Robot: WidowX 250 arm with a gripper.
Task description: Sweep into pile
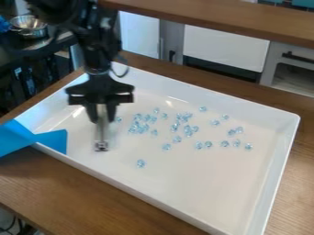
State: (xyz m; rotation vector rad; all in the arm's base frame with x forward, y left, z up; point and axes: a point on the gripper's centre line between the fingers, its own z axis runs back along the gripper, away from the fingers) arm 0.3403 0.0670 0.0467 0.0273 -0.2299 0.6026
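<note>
- Counter (67, 193): the brown work surface is extending across the frame and supporting the tray.
- Tray (131, 187): the white tray is occupying the centre and lower right. Its raised walls are enclosing the pieces; I am judging them adequate for stopping strays.
- Arm (95, 50): it is hanging at the upper left of the frame.
- Blue object (52, 140): it is overlapping the tray's rim at the left edge. I am leaving it unidentified.
- Steel bowl (28, 26): it is sitting in the upper left corner, outside my work area.
- Gripper (102, 120): it is pointing down left of centre, its fingers clamping a slim tool.
- Slim tool (101, 133): it is standing near upright, its lower end pointing at the tray floor. I am not able to confirm contact. I am expecting a light, fairly stiff tool; the upper shaft is offering the correct hold, leaving the end free for sweeping. A low, firm grip is limiting twist under side load.
- Clear blue pieces (187, 131): they are lying scattered from the centre toward the right, one straggler (141, 163) resting below centre. I am rating them light, hard and slippery, so fast strokes are risking scatter. I am planning slow, low pushes rather than pinching single pieces.
</note>
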